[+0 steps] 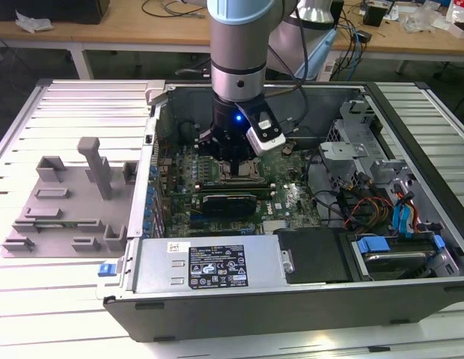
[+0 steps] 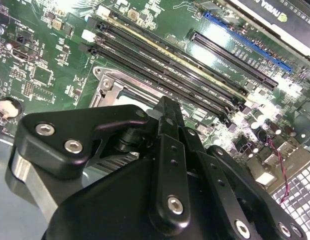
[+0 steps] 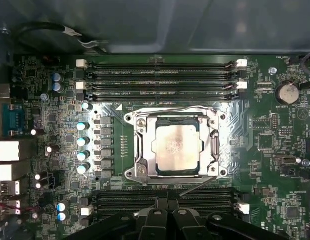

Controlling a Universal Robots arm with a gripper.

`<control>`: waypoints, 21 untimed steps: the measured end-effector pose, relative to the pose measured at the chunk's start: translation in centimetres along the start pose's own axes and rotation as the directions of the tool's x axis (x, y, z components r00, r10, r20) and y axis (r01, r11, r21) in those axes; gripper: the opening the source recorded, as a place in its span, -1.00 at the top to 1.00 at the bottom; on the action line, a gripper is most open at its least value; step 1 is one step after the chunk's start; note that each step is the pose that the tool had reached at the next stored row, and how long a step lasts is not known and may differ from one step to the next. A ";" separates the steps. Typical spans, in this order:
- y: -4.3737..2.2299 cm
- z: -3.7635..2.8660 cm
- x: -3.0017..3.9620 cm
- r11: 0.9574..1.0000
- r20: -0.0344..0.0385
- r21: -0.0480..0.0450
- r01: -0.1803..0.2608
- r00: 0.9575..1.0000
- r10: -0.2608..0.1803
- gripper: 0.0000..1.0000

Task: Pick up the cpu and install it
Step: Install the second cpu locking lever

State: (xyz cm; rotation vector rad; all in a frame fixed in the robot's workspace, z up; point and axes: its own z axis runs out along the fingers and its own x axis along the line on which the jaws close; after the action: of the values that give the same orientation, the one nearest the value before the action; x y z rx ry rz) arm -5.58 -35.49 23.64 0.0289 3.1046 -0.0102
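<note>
The cpu (image 3: 174, 150) is already sitting flat in the socket (image 3: 140, 170) at board centre, its frame closing around it to retain it. The gripper (image 1: 233, 153) is hovering directly above the socket inside the case (image 1: 307, 299), at 6 o'clock of the cpu in the first wrist view. Its fingers are shut; nothing is visibly held. RAM slots (image 3: 160, 75) are lying at 12 o'clock.

This is a robotics or electronics lab. In the exterior view an opened desktop computer case (image 1: 292, 224) lies on a counter (image 1: 90, 105) of ribbed metal slats, with a gray moulded fixture tray (image 1: 71, 198) at the left of the frame. Along the top edge runs a wooden workbench (image 1: 142, 30) strewn with cables (image 1: 352, 37) and small parts. A robot arm (image 1: 239, 45) reaches down into the case from the top centre.
</note>
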 end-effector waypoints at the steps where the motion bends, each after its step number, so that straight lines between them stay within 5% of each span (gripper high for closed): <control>1: 0.00 0.00 0.00 1.000 0.000 0.000 0.000 1.000 0.000 0.79; 13: -0.01 0.37 0.82 1.000 0.000 0.000 0.000 1.000 0.000 0.79; 21: -0.24 1.19 0.94 1.000 0.001 0.000 0.000 1.000 0.000 0.79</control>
State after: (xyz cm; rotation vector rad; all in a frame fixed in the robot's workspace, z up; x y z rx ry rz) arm -6.49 -35.72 22.42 0.0292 3.1032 -0.0100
